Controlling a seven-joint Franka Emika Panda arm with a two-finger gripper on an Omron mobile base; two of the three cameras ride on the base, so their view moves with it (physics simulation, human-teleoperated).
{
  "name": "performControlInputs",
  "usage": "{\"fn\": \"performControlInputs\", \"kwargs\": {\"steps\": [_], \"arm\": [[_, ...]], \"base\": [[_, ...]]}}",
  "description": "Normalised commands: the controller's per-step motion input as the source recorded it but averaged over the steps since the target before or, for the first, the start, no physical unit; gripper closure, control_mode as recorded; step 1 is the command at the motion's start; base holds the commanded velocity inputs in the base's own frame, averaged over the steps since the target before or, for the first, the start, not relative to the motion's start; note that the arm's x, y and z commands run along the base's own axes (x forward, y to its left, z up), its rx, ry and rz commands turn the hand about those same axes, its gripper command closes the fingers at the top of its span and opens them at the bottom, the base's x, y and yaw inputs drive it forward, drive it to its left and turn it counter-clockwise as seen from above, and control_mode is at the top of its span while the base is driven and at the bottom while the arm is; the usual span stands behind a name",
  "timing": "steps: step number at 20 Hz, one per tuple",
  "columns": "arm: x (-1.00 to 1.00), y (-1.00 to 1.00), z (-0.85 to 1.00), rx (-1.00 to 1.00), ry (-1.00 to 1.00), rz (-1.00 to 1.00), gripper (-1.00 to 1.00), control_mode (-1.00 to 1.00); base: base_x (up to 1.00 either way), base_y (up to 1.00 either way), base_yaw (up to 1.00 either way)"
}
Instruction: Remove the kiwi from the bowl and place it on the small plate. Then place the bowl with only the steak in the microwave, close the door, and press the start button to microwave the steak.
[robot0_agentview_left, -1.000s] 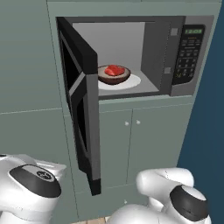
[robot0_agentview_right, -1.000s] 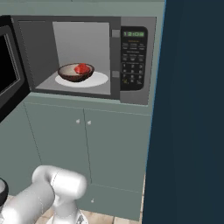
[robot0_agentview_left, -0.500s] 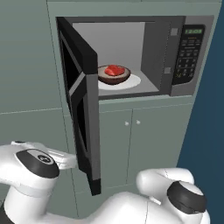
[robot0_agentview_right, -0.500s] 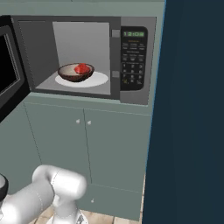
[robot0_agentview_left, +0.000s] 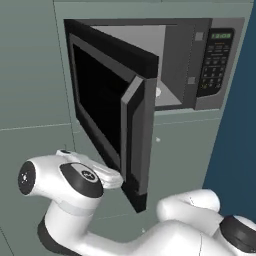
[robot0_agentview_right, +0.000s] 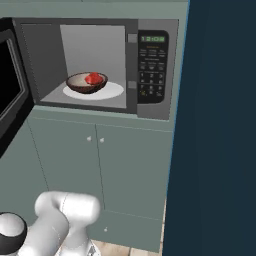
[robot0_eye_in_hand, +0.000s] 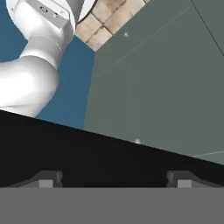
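Note:
The microwave (robot0_agentview_right: 150, 65) stands open, with the dark brown bowl (robot0_agentview_right: 80, 86) on its white turntable (robot0_agentview_right: 112, 91). In the bowl lies the red steak (robot0_agentview_right: 93, 78). The black door (robot0_agentview_left: 100, 100) hangs partly swung out and hides the bowl in the left base view. Low against the door's outer face is my white hand (robot0_agentview_left: 111, 177). My gripper (robot0_eye_in_hand: 114, 178) is open, its fingertips (robot0_eye_in_hand: 50, 178) wide apart with the door's black surface right in front of them. The kiwi and the small plate are out of view.
Grey-green cabinet doors (robot0_agentview_right: 100, 165) run below the microwave. A dark blue wall (robot0_agentview_right: 220, 125) rises on the right. The keypad panel (robot0_agentview_right: 151, 70) with its green display is right of the cavity. My own arm (robot0_agentview_left: 190, 225) curls across the lower foreground.
The door has swung partway toward shut. My arm's elbow and hand have come up and rightward against the door's lower outer face. Bowl and steak have not moved.

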Motion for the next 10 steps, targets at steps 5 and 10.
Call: {"fn": "performControlInputs", "kwargs": {"steps": [5, 10], "arm": [[0.01, -1.0, 0.11, 0.0, -0.07, -0.12, -1.0, -1.0], [0.15, -1.0, 0.15, 0.0, -0.05, -0.09, -1.0, -1.0]], "base": [[0.0, 0.0, 0.0], [0.0, 0.0, 0.0]]}}
